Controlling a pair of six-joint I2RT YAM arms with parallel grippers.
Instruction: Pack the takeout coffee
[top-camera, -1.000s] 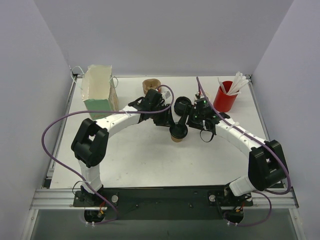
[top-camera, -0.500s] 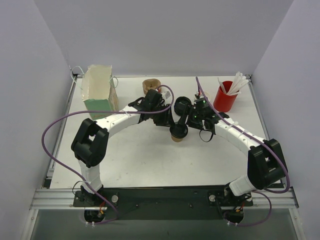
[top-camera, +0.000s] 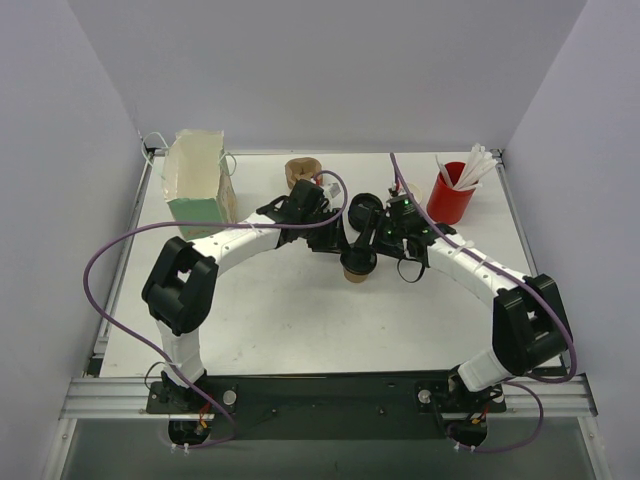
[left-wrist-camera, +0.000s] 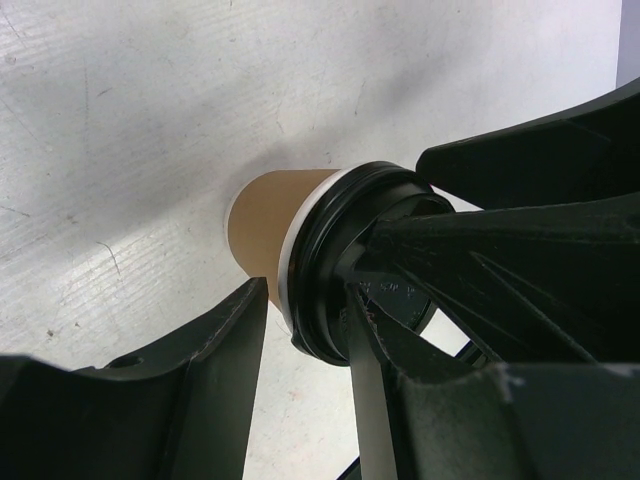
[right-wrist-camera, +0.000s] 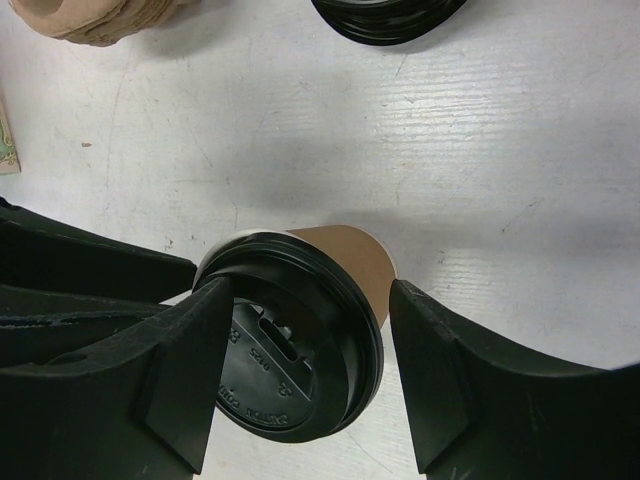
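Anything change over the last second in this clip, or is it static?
Barely. The right arm's elbow drew slightly left, and the right end effector crept a touch left with it at the takeout coffee. Nothing was visibly taken hold of or let go. The coffee, the left end effector flanking it, the green bag and the red cup stayed put.

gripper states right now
left gripper: part open at the cup
right gripper: part shut, fingers around the lid
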